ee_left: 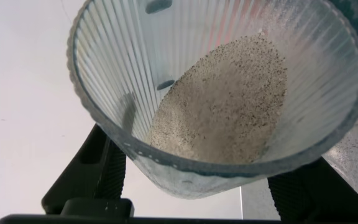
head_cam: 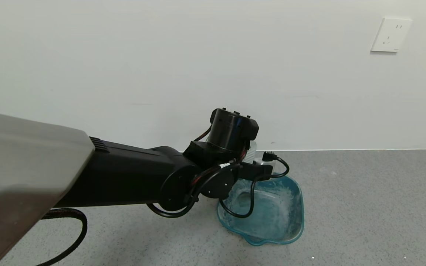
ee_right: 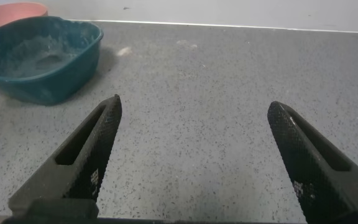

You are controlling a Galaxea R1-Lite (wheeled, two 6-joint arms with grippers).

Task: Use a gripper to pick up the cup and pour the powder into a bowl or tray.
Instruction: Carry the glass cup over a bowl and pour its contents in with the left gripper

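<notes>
Grey speckled counter (head_cam: 364,207): one teal tray (head_cam: 294,199), one powder-filled cup (ee_left: 216,93) clamped in left hand (ee_left: 216,186); right hand (ee_right: 194,155) wide open.

Head camera looking down past the left arm onto the counter (head_cam: 364,207), left wrist camera close against the cup (ee_left: 216,93), right wrist camera low over the counter, sharing the teal tray (ee_right: 42,62) with the head view

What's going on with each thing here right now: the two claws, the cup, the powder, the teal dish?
left gripper: shut on the cup, held above the teal dish
cup: tilted, powder still inside
powder: heaped against the cup's wall near the rim
teal dish: upright on the floor, smeared with white dust
right gripper: open, empty, low over the floor
pink bowl: behind the dish, contents hidden
</notes>
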